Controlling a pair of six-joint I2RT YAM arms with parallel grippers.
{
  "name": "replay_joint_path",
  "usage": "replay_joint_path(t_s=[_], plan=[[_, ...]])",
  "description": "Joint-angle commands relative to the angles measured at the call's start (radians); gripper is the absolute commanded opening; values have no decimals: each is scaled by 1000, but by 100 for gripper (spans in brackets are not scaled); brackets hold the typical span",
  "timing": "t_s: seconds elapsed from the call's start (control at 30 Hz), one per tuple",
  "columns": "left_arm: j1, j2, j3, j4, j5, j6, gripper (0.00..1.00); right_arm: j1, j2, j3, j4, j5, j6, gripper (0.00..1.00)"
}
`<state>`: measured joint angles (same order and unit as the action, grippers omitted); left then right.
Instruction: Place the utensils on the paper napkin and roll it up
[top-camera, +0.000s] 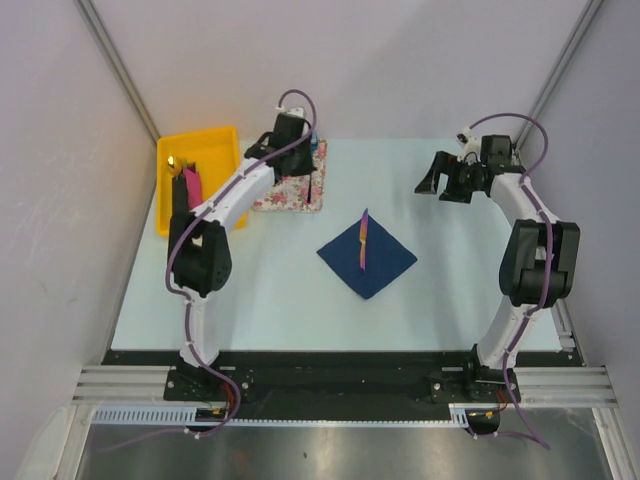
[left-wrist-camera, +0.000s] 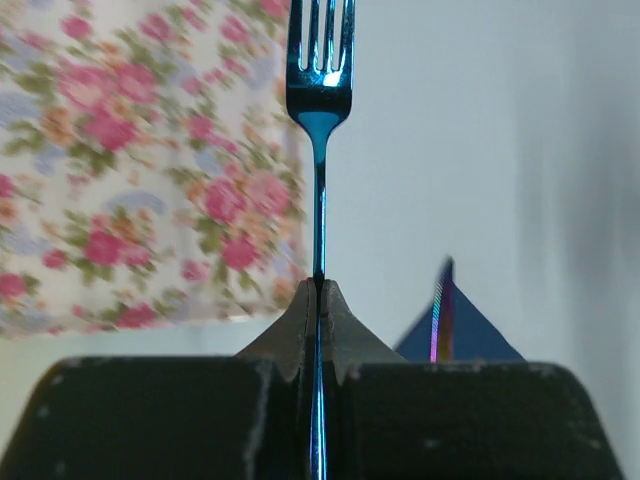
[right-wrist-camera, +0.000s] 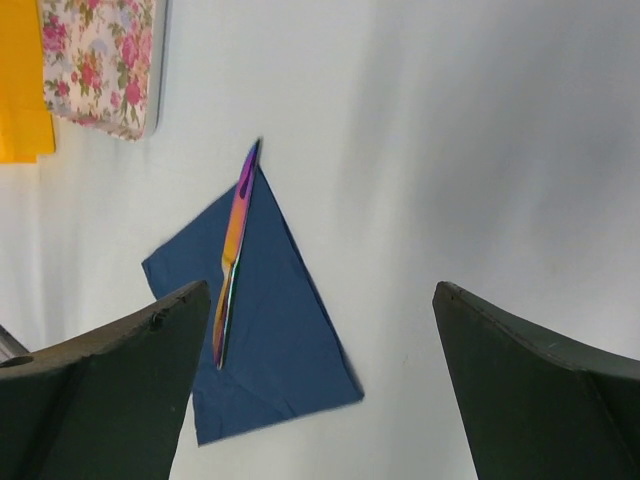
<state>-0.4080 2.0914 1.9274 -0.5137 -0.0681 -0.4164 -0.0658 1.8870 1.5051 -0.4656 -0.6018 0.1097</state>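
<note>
My left gripper (left-wrist-camera: 320, 300) is shut on the thin handle of a blue fork (left-wrist-camera: 320, 95), whose tines point away over the edge of the floral mat (left-wrist-camera: 130, 170). In the top view this gripper (top-camera: 300, 155) hovers at the mat's right side. The navy paper napkin (top-camera: 367, 256) lies flat as a diamond mid-table. A tan-orange iridescent knife (top-camera: 363, 240) rests along its upper left part. My right gripper (top-camera: 444, 186) is open and empty, raised at the far right. Its wrist view shows the napkin (right-wrist-camera: 270, 340) and knife (right-wrist-camera: 232, 250) below its spread gripper (right-wrist-camera: 320, 295).
A yellow bin (top-camera: 222, 140) stands at the far left and holds pink and black blocks (top-camera: 190, 185). The floral mat (top-camera: 292, 188) lies beside it. The napkin's corner (left-wrist-camera: 480, 340) and the knife (left-wrist-camera: 440, 320) show behind my left fingers.
</note>
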Motion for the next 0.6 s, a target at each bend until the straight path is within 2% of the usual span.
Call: replay_joint_path(t_s=[0.0,0.3,0.47,0.57], plan=[[-126,-99,-125,30,-21,-102,0,-31,-120,-81,7,-50,24,100],[-299,-134,-320,118,-84,-278,0,-74,-281,-272,56,-67,50,100],[-373,-85,-295,144,-113,-298,0,-83,-324,-324,96,-73,73,100],[-380,-35,-265,142,-128,-321,0,-86,-342,-344,111,-81,87,100]])
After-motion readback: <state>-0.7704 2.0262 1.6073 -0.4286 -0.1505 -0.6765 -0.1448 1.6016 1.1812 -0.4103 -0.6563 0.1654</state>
